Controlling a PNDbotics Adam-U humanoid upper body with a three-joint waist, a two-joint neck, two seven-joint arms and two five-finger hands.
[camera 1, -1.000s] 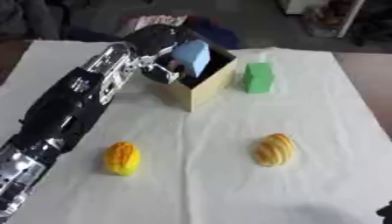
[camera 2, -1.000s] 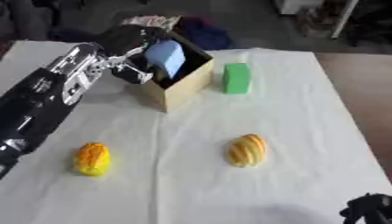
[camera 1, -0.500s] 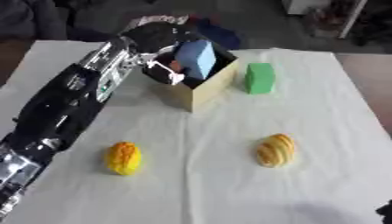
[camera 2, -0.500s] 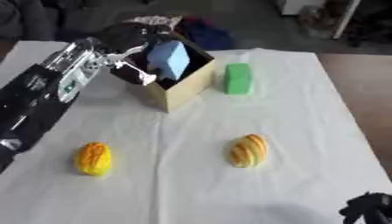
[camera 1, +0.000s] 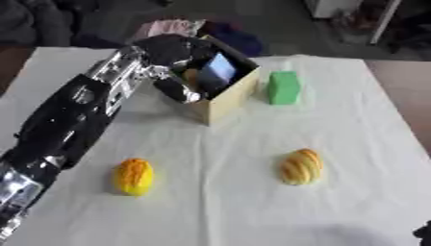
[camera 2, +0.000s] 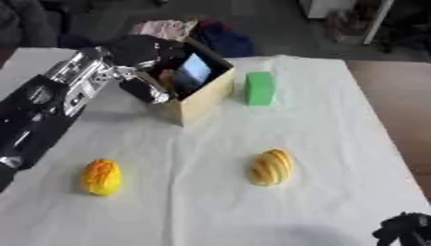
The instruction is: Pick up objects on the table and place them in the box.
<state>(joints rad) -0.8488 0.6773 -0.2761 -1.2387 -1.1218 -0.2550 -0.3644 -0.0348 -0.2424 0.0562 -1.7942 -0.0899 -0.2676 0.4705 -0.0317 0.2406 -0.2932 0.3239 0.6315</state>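
An open cardboard box (camera 1: 225, 102) stands at the back middle of the white cloth. A blue block (camera 1: 219, 72) leans inside it. My left hand (camera 1: 172, 48) is over the box's left rim, just left of the blue block; its grip is hidden in the dark blur. A green block (camera 1: 285, 87) stands upright right of the box. A yellow-orange striped fruit (camera 1: 300, 166) lies at the front right, and a yellow-orange fruit (camera 1: 134, 176) at the front left. My right hand (camera 2: 404, 230) rests open in the lower right corner.
The white cloth (camera 1: 219, 211) covers the table (camera 1: 400, 91), whose brown top shows at the right edge. Pink cloth (camera 1: 168, 26) and a dark blue bundle (camera 1: 237, 42) lie beyond the far edge. My left arm (camera 1: 76, 120) crosses the left side.
The blue block has sunk lower into the box. My left hand has drawn back slightly to the left over the rim. The fruits and green block have not moved.
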